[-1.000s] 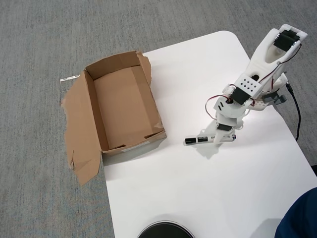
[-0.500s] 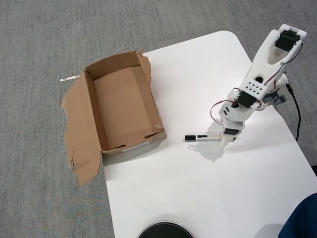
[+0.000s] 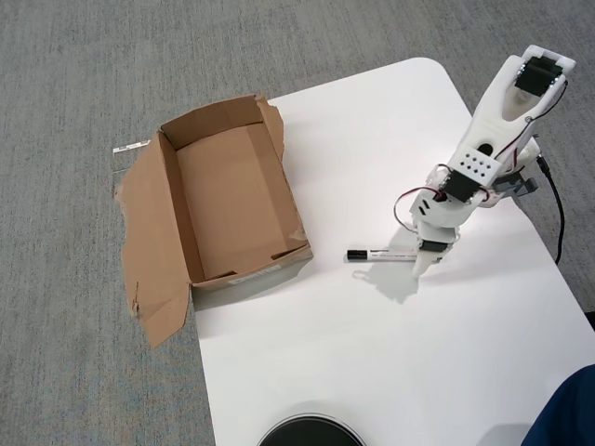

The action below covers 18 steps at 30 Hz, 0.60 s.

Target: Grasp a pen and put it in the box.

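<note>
Pen shifted slightly up-view; gripper at its right end, grip unclear. Box empty; transfer remains.

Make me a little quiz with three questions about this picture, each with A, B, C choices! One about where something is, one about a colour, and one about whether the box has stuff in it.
1. Where is the slim white marker pen?
A. inside the box
B. on the white table, between the box and the claw
C. on the grey carpet

2. What colour is the pen's cap?
A. black
B. red
C. green

3. What is inside the shallow brown cardboard box?
A. the pen
B. a cup
C. nothing

Answers:
1. B: the slim white marker pen lies on the white table, with the white robot claw at its right end in the overhead view.
2. A: the cap end, pointing toward the box, is black.
3. C: the shallow brown cardboard box shows only its bare floor.
</note>
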{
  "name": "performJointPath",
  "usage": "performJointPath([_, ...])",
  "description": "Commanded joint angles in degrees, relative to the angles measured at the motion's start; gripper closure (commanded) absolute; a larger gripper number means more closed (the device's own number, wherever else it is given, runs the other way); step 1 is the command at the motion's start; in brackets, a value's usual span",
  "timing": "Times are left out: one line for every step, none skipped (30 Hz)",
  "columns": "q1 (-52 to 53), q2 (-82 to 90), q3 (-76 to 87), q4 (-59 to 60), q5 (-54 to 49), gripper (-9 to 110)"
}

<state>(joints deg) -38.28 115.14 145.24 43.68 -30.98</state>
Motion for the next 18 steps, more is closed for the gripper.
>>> performJointPath([0.0,0.1,-0.2,-0.4,0.1,82])
performJointPath([0.1,0.1,-0.2,-0.4,0.1,82])
performJointPath([0.1,0.1,-0.2,-0.4,0.1,82])
performJointPath([0.1,0.1,-0.2,-0.4,0.1,82])
performJointPath([0.1,0.1,-0.2,-0.4,0.1,82])
performJointPath([0.1,0.1,-0.2,-0.4,0.1,82])
performJointPath([0.0,0.1,-0.2,-0.4,0.1,82])
performJointPath([-0.2,0.1,-0.2,-0.4,0.1,82])
performJointPath([-0.4,0.1,-0.2,-0.4,0.1,82])
performJointPath([-0.4,0.0,-0.2,-0.4,0.0,82])
performJointPath([-0.4,0.0,-0.2,-0.4,0.0,81])
performJointPath([-0.4,0.0,-0.2,-0.4,0.0,81])
performJointPath([-0.2,0.0,-0.2,-0.2,0.0,81])
performJointPath([0.0,0.0,-0.2,-0.1,0.0,81])
performJointPath([0.0,0.0,-0.2,0.2,0.0,81])
performJointPath([0.1,0.0,-0.2,0.2,0.0,81])
performJointPath([0.2,0.0,-0.2,0.3,0.0,81])
performJointPath([0.3,0.0,-0.2,0.3,0.0,81])
